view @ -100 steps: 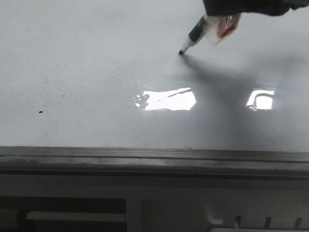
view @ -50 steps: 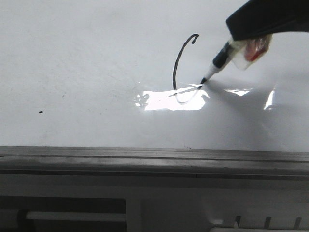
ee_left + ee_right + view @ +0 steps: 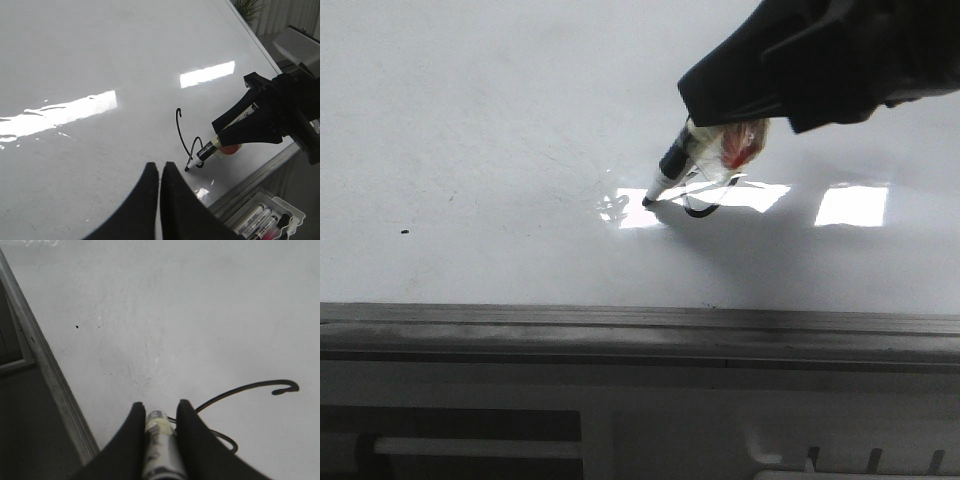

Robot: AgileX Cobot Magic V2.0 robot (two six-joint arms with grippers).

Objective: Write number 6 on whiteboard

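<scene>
Right tool clamped on the marker, fingers either side of its barrel; marker slanted, tip touching the whiteboard. The number 6 sits near the board's grey edge rail: hooked stem visible, loop partly covered by the marker. Left tool fingers pressed together, holding nothing, above the board near the 6. Tray of markers beyond the rail. Small black speck well apart from the 6.
</scene>
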